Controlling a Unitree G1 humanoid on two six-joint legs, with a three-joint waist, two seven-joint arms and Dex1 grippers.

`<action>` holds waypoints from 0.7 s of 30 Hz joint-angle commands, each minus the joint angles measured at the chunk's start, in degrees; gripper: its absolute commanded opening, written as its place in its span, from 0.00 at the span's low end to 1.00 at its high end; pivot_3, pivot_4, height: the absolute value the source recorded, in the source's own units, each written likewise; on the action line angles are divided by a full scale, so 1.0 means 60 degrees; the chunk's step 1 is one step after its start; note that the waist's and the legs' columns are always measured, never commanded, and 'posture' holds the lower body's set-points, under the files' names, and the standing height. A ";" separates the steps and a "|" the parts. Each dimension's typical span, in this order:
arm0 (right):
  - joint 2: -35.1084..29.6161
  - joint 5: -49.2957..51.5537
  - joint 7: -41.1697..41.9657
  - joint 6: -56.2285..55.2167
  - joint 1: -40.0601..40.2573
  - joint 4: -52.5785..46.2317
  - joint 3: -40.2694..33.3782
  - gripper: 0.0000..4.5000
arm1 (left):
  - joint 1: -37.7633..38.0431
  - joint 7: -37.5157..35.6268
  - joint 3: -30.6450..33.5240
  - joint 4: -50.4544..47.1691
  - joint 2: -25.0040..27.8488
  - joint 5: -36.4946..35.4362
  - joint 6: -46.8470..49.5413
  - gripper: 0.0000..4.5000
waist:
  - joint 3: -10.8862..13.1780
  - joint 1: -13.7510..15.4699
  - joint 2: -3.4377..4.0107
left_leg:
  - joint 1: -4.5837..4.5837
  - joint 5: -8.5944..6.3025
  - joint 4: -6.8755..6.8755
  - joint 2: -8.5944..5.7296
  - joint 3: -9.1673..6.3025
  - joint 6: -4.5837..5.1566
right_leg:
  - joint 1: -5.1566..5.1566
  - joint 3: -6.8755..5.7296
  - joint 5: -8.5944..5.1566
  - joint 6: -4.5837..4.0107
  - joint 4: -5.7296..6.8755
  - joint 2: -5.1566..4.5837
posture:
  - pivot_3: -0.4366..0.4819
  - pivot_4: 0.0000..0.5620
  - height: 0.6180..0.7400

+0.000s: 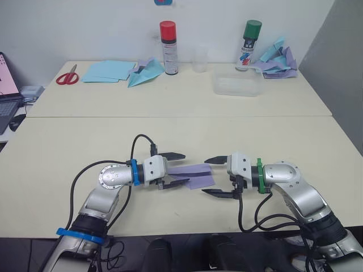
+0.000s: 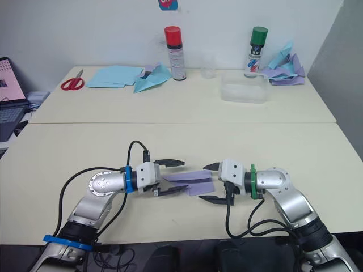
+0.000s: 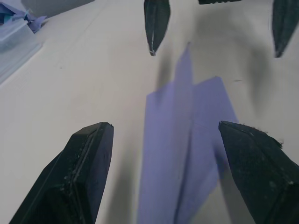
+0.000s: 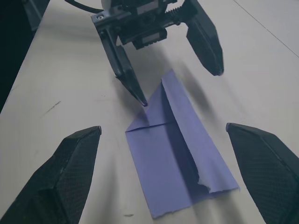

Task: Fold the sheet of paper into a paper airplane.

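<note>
Sheet of paper (image 4: 180,158) lies flat on the near table (image 1: 68,147), partly folded: long narrow shape, point toward the left gripper (image 1: 173,169), square torn-edged end toward the right gripper (image 1: 218,177). Centre crease visible, one flap lifting slightly, so I'd say mid-fold, not yet a plane

Both grippers face each other across it, low over the table. Left gripper is spread wide, holding nothing; its lower finger tip hovers over the paper's pointed end, not pinning it. Right gripper also spread, empty, just beside the blunt end, apart from it

Far table: light blue sheets (image 1: 105,71), blue plane (image 1: 144,72), scissors (image 1: 68,76), red-cap can (image 1: 168,48), green-cap can (image 1: 248,45), clear tray (image 1: 238,84), heap of finished planes (image 1: 279,59), all well apart from the work
</note>
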 commanded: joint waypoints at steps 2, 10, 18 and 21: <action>-0.0059 0.0000 -0.0119 0.0015 0.0046 -0.0446 -0.0225 1.00 | -0.0115 -0.0046 -0.0220 0.0181 0.0074 0.0219 -0.0336 0.54 | 0.0000 -0.0012 0.0000 | 0.0000 0.0000 -0.0001 0.0000 0.0003 0.0000 | -0.0001 0.0003 0.0000 0.0000 0.0000 0.0000 | 0.48 0.27 1.00; -0.0050 0.0042 -0.0210 0.0052 0.0113 -0.0570 -0.0214 1.00 | 0.0225 -0.0596 0.0162 -0.0131 0.0887 -0.0332 -0.0412 0.01 | 0.0000 -0.0007 0.0000 | 0.0001 0.0000 0.0000 0.0000 0.0001 0.0000 | 0.0000 0.0002 0.0000 0.0000 0.0000 -0.0001 | 0.48 0.27 1.00; 0.0002 0.0101 -0.0099 0.0016 0.0115 -0.0587 -0.0140 1.00 | 0.0689 -0.1444 0.0681 -0.0308 0.1865 -0.1142 -0.0507 0.01 | 0.0000 -0.0004 0.0001 | 0.0002 0.0000 0.0000 0.0004 0.0002 0.0000 | -0.0002 -0.0001 -0.0001 -0.0001 0.0000 -0.0003 | 0.48 0.27 1.00; 0.0044 0.0128 -0.0060 0.0062 0.0039 -0.0604 -0.0106 1.00 | 0.0694 -0.1502 0.0684 -0.0172 0.1840 -0.1043 -0.0823 0.01 | 0.0000 0.0002 0.0000 | 0.0001 0.0000 0.0002 0.0001 0.0007 0.0000 | -0.0001 -0.0001 -0.0001 -0.0001 -0.0001 -0.0005 | 0.48 0.27 1.00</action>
